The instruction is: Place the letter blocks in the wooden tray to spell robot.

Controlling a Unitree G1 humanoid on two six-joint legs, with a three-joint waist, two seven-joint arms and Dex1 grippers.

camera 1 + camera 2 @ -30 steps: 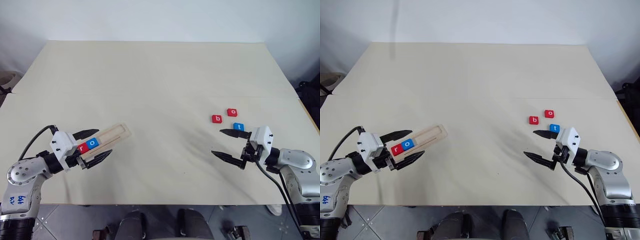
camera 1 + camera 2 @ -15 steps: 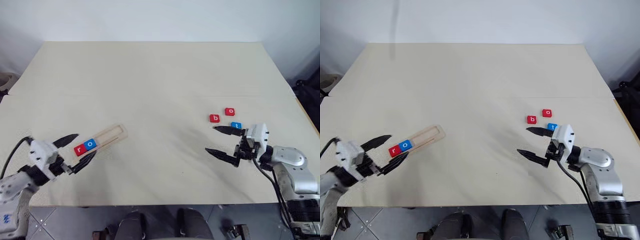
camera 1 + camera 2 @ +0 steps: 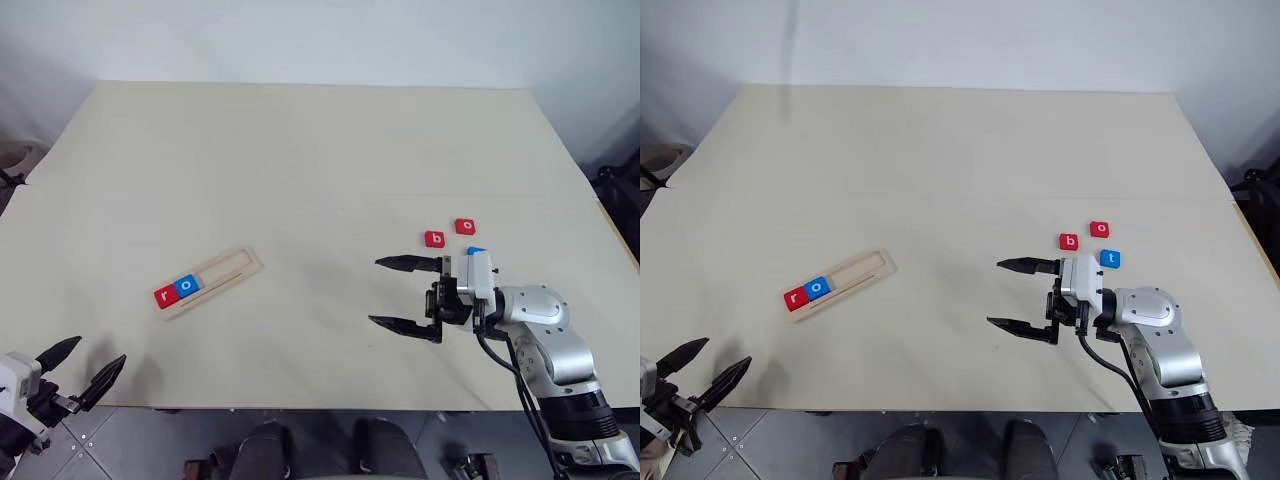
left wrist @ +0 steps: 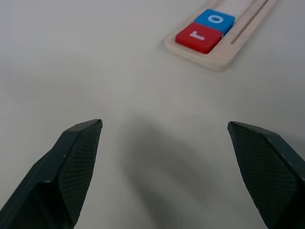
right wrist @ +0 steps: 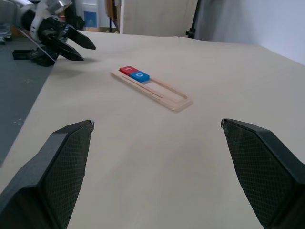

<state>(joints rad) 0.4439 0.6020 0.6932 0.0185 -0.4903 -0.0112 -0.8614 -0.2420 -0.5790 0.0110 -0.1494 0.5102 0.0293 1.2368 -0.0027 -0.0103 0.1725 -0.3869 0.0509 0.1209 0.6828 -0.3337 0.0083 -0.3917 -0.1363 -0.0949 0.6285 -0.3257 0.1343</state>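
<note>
At the counter's (image 3: 940, 150) near edge the left gripper (image 3: 82, 368) hangs with fingers apart and empty, farther in the right gripper (image 3: 1018, 296) spreads wide over bare counter, the tray (image 3: 855, 276) holds red r (image 3: 794, 298) and blue o (image 3: 817, 288), and b (image 3: 1068, 241), o (image 3: 1099, 229), t (image 3: 1110, 259) lie beyond.

My left gripper (image 3: 698, 375) hangs low at my left with fingers spread, while my right gripper (image 3: 1013, 295) points leftward, level, jaws wide and empty.

Tray (image 3: 855, 273): r (image 3: 794, 298), o (image 3: 817, 288). Table (image 3: 940, 160): b (image 3: 1069, 241), o (image 3: 1100, 229), t (image 3: 1110, 259).
</note>
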